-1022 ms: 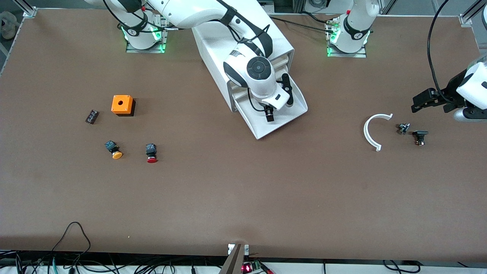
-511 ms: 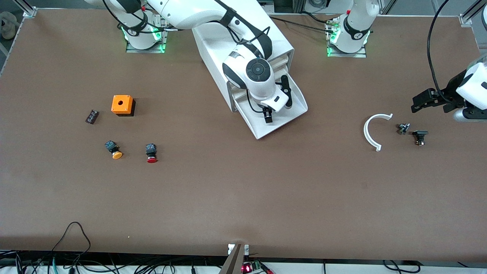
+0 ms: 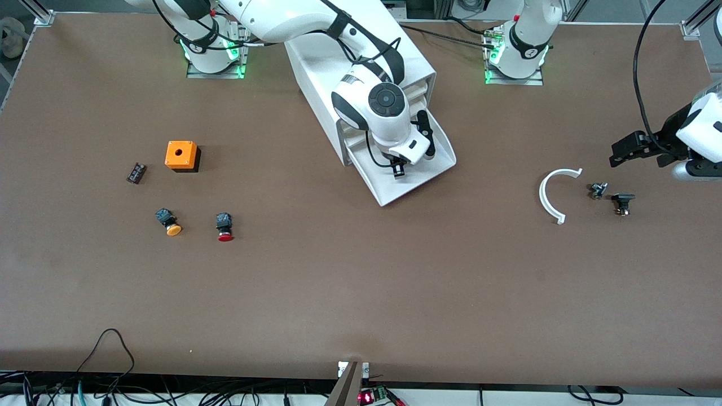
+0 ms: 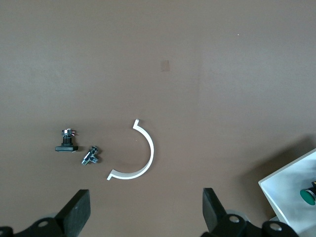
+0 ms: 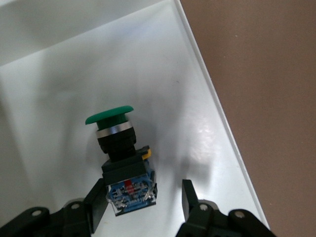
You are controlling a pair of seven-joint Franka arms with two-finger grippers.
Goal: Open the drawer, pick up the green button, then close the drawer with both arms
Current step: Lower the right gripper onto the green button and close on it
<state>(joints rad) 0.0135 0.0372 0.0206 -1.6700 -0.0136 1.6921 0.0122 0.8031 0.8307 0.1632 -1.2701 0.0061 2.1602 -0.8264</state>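
Inside the pulled-out lowest white plastic drawer (image 3: 414, 177) of the boxy white cabinet (image 3: 361, 67) lies the small push button with round green cap and black body (image 5: 117, 143), on its side on the tray floor, blue terminal block at the far end from the cap. Right gripper (image 5: 143, 205) is low in the drawer, jaws spread and straddling the button's terminal end; one finger touches or nearly touches the block, the other stands off it. Not clamped. From the front view the right arm's wrist covers the button; only the black right gripper tip shows over the tray.

Left gripper (image 4: 145, 215) hangs over the table toward the left arm's end, jaws wide apart, holding nothing; arm waiting. Below it on the brown tabletop (image 3: 361, 293): a white C-shaped plastic clip (image 3: 553, 194), a small metal screw piece (image 3: 598, 190) just beside a black square-flanged part (image 3: 623, 202).

Toward the right arm's end: an orange box with a round hole (image 3: 181, 155), a small dark flat block (image 3: 136, 172), an orange-capped button (image 3: 168, 221) and a red-capped button (image 3: 224, 226), all well apart from the cabinet.
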